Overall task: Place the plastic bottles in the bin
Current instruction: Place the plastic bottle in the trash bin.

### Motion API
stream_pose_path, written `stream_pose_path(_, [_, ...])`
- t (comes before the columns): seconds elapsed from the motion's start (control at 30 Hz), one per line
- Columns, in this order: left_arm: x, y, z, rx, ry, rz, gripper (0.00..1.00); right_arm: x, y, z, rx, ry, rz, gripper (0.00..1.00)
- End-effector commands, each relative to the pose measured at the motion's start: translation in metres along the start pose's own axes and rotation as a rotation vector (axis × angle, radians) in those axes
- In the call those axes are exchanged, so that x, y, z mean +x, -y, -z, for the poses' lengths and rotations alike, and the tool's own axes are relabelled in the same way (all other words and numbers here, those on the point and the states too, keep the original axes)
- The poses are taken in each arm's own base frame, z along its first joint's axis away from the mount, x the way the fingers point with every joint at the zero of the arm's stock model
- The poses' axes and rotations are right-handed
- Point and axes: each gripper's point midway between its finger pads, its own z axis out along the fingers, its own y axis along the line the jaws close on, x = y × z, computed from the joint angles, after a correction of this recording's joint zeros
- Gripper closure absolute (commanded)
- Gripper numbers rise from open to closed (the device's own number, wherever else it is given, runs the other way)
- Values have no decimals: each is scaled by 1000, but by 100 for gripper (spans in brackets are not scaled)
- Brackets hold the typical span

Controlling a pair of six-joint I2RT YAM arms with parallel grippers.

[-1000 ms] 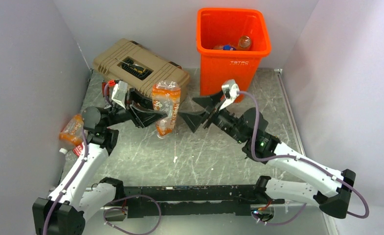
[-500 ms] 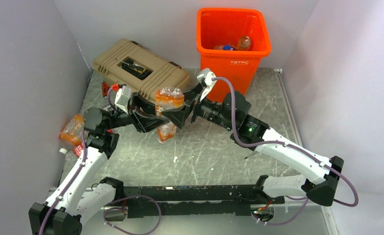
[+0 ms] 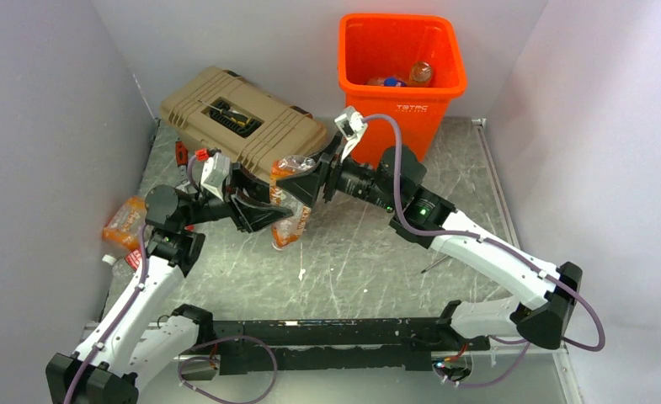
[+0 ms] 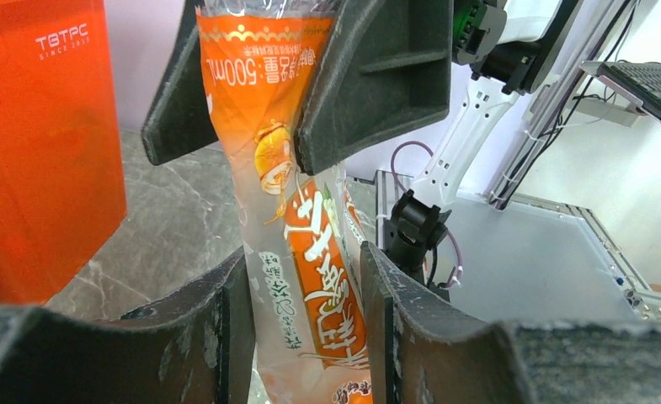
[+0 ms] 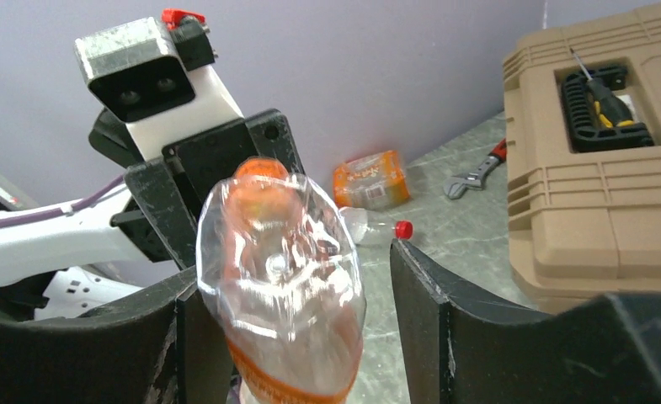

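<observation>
My left gripper (image 3: 269,214) is shut on a crumpled clear plastic bottle with an orange label (image 3: 290,202), held upright above the table with its cap end down. In the left wrist view the bottle (image 4: 310,252) sits between my fingers (image 4: 226,320). My right gripper (image 3: 303,180) is open and straddles the bottle's upper end (image 5: 280,278); its left finger (image 5: 200,337) touches the bottle and a gap shows at the right finger. The orange bin (image 3: 402,114) stands at the back, with bottles (image 3: 419,73) inside.
A tan toolbox (image 3: 242,118) lies at the back left, just behind the grippers. An orange-labelled bottle (image 3: 125,224) and a clear red-capped bottle (image 5: 377,229) lie by the left wall. A wrench (image 5: 474,172) lies beside the toolbox. Grey walls enclose three sides.
My right arm has swung left from in front of the bin and its open jaws now sit around the upper end of the bottle. My left gripper has kept hold, shifting slightly.
</observation>
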Motion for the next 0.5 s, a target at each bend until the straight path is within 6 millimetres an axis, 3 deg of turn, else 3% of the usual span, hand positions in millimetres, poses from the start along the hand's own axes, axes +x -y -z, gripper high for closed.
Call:
stream_pose_path(0.0, [-10,9,0,22,6,-62,100,-30,-22,-8,-108,59,-23,36])
stream_pose_path(0.23, [-9,6,0,0,9,-61,100,-24,-22,-7,-114,33,-21,59])
stream_pose_path(0.27, [-10,5,0,-6,10,-59,96,-24,-23,-6,-113,35,-16,62])
stream_pose_path(0.37, [-11,2,0,-28,12,-49,66,-24,-21,-2,-97,38,-5,71])
stream_pose_path(0.47, [-12,1,1,-41,21,-54,53,-25,-20,2,-87,38,5,90])
